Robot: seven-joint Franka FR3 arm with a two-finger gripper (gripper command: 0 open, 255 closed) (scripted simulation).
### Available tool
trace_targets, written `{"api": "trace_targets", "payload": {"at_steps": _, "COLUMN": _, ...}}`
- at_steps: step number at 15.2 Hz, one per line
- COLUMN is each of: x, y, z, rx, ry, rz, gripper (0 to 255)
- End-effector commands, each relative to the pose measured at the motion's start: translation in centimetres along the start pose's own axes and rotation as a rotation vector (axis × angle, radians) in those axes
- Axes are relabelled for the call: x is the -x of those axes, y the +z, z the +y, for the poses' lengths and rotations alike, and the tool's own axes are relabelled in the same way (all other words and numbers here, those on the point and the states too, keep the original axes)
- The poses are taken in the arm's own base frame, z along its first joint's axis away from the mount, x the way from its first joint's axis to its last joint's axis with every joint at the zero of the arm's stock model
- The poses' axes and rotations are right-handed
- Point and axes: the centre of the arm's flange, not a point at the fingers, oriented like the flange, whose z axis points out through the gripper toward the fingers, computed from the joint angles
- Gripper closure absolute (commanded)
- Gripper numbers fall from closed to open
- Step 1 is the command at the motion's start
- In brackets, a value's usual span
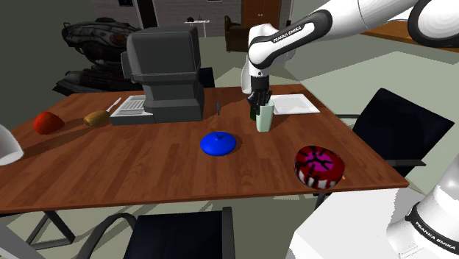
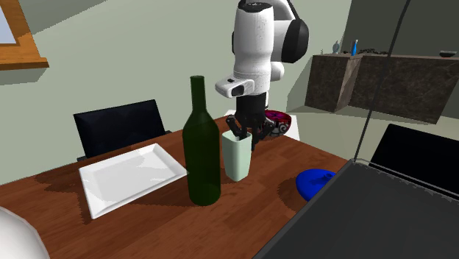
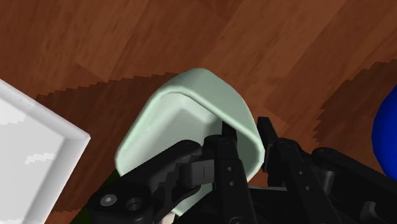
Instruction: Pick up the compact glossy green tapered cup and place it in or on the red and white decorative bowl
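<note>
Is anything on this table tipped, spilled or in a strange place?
Nothing is tipped or spilled. The pale green cup stands upright, its wall clasped by the tool. Only the red and white bowl sits rather close to the edge of the table, at the shoulder view's lower right.

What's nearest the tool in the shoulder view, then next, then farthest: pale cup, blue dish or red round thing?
1. Pale green cup, right at the tool.
2. Blue dish, mid-table, nearer the view's left.
3. Red round thing, far left end.
</note>
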Motion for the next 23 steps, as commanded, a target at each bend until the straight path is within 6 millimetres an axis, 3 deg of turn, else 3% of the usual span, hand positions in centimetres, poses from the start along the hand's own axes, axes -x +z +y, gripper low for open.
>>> {"api": "trace_targets", "payload": {"at_steps": 1, "x": 0.0, "y": 0.0, "z": 0.0, "rx": 0.0, "ry": 0.0, "rz": 0.0, "gripper": 255}}
{"api": "trace_targets", "payload": {"at_steps": 3, "x": 0.0, "y": 0.0, "z": 0.0, "rx": 0.0, "ry": 0.0, "rz": 0.0, "gripper": 255}}
{"api": "trace_targets", "payload": {"at_steps": 23, "x": 0.9, "y": -10.5, "z": 0.1, "rx": 0.0, "ry": 0.0, "rz": 0.0, "gripper": 255}}
